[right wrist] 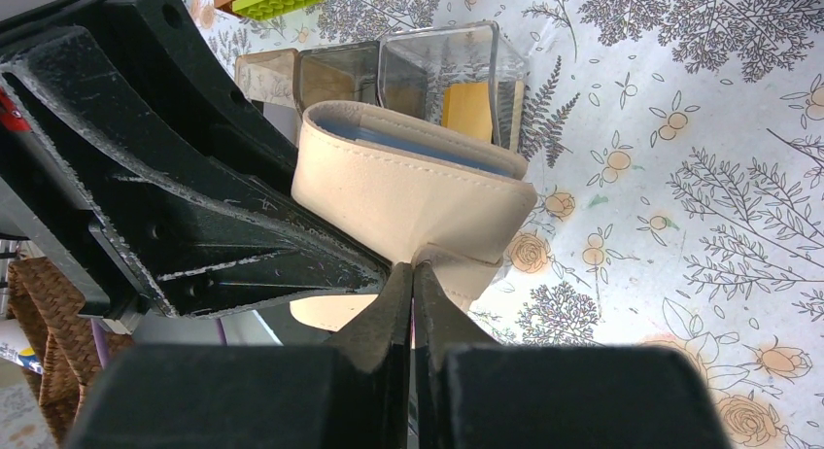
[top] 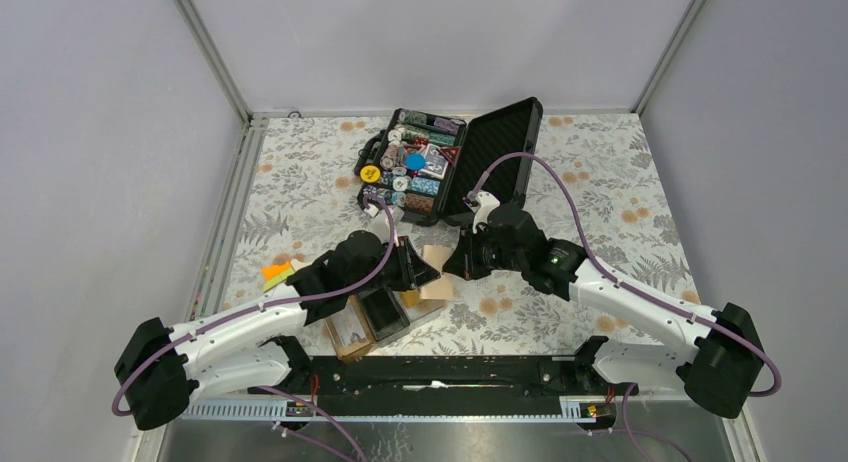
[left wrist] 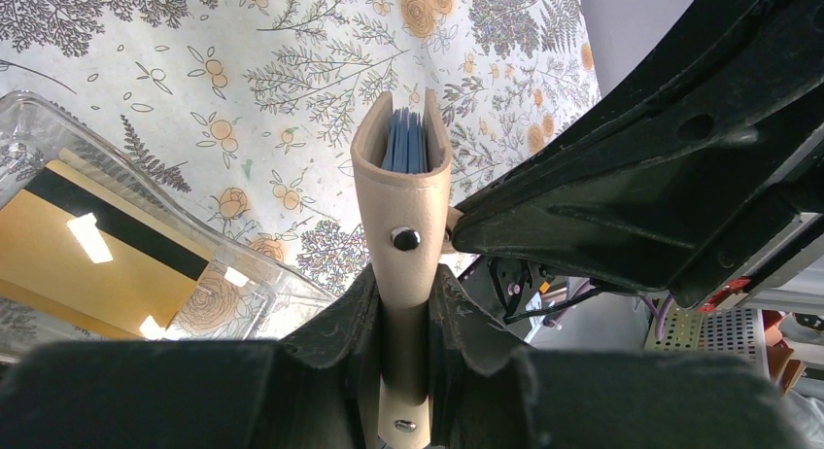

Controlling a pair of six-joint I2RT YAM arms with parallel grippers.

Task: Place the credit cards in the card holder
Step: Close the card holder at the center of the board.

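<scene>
Above the middle of the desk (top: pixel 620 182), left pincer (left wrist: pixel 403 289) clamped on a beige wallet (left wrist: pixel 400 196), its long axis running straight out from the pincer, blue card edges (left wrist: pixel 406 143) at the far mouth. Right pincer (right wrist: pixel 415 274) pinched shut on the wallet's flap (right wrist: pixel 466 264). Clear plastic tray at 7 o'clock from the wallet in the top view, nearer the left arm, one gold card (left wrist: pixel 92 264) inside.

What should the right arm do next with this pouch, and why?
Probably peel the flap gently away. The left gripper clamps the beige pouch upright with blue cards inside, and the right gripper looks pinched shut on its flap, so pulling should open it.
</scene>
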